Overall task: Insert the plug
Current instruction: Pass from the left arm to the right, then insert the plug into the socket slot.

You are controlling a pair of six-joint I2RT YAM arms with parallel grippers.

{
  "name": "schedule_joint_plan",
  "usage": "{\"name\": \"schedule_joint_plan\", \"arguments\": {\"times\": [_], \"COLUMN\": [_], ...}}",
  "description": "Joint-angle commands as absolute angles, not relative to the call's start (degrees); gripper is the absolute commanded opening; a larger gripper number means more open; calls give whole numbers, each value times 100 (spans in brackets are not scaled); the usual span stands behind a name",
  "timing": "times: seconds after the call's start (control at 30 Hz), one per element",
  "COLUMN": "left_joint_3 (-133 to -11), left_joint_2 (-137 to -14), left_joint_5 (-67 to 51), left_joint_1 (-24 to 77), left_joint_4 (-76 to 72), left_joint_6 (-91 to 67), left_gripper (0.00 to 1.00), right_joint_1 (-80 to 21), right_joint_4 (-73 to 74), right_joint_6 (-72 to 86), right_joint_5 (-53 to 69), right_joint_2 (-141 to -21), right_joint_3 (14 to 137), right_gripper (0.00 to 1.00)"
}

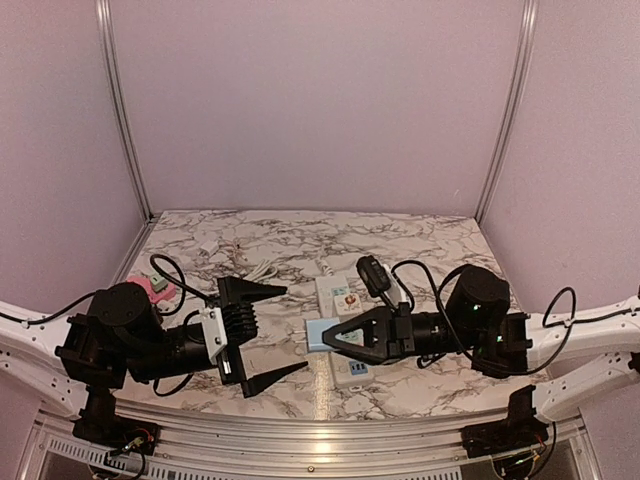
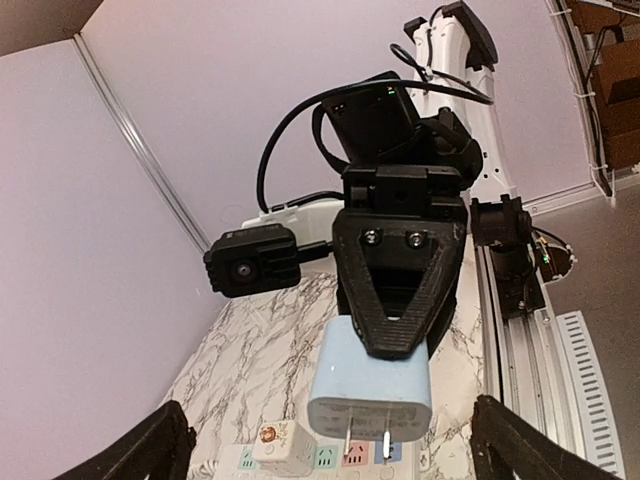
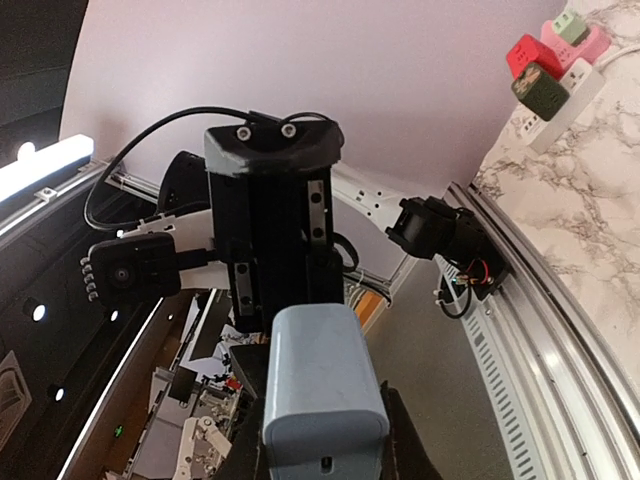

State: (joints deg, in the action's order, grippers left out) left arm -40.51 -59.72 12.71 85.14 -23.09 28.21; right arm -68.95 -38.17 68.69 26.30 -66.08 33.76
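My right gripper (image 1: 335,338) is shut on a light blue plug (image 1: 320,335) and holds it high above the white power strip (image 1: 350,372). In the left wrist view the plug (image 2: 370,385) is seen with its two metal prongs pointing toward my left gripper, far above the strip's coloured sockets (image 2: 400,455). In the right wrist view the plug (image 3: 322,385) sits between my right gripper's (image 3: 322,445) fingers. My left gripper (image 1: 296,328) is open wide and empty, facing the plug from the left, its fingers (image 2: 150,450) at the bottom corners.
A white cube adapter (image 1: 345,298) with an orange mark is plugged into the strip, also seen in the left wrist view (image 2: 285,447). A second strip with red, green and pink adapters (image 3: 545,75) lies at the table's left (image 1: 155,287). Loose cables lie behind.
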Motion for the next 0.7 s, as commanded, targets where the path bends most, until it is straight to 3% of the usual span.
{"name": "schedule_joint_plan", "arguments": {"times": [0.0,0.33,0.67], "left_joint_3": [-3972,-3751,-3537], "left_joint_2": [-5592,-5137,-4951], "left_joint_5": [2075,2993,3252], "left_joint_1": [8543,8543,8543], "left_joint_4": [-2350,-1938,-1803], "left_joint_6": [2207,1525,1240], "left_gripper": [99,99,99], "right_joint_1": [-6770,-6652,-6653], "right_joint_4": [-1655,1747,2744], "right_joint_6": [6163,5812,6061], "right_joint_5": [1880,71,-484], "right_joint_2": [-6008,-5457,-6107], "right_joint_3": [3955,4526,4709], "right_gripper": [0,0,0]}}
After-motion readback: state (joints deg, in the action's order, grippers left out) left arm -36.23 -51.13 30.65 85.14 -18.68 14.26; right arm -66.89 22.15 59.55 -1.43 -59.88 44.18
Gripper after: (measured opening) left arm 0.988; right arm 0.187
